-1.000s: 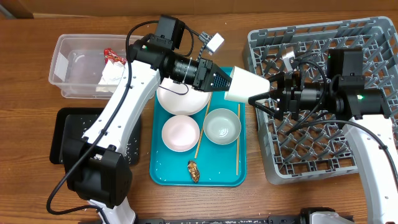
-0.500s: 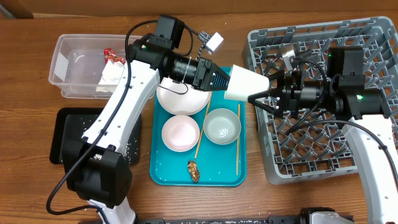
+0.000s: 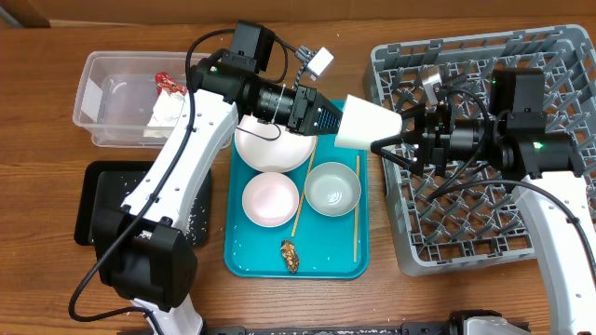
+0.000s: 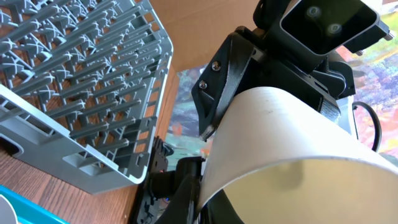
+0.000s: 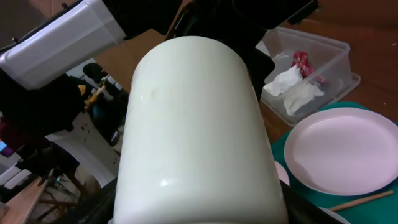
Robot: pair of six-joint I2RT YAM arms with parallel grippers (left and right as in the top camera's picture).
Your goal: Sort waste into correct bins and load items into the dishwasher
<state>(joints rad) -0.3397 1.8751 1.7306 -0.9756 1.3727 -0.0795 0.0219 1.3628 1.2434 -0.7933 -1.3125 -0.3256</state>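
My left gripper (image 3: 337,121) is shut on the rim of the small white cup (image 3: 366,124) and holds it sideways in the air between the teal tray and the grey dish rack (image 3: 549,65). My right gripper (image 3: 386,133) is open with a finger on either side of the cup's closed end (image 5: 199,137). The cup fills the lower right of the left wrist view (image 4: 292,143). The plate (image 3: 270,149), two bowls (image 3: 270,198) (image 3: 332,188), chopsticks (image 3: 356,209) and a brown scrap (image 3: 291,256) lie on the teal tray. The red wrapper (image 3: 170,84) and a napkin (image 3: 168,112) lie in the clear tub (image 3: 102,88).
The black tray (image 3: 93,195) sits at the front left with rice grains (image 3: 196,220) by its right edge. The teal tray (image 3: 242,261) lies in the middle. The rack fills the right side and shows in the left wrist view (image 4: 81,81).
The left gripper has held the cup still by the right gripper, whose fingers are about where they were at the cup's closed end.
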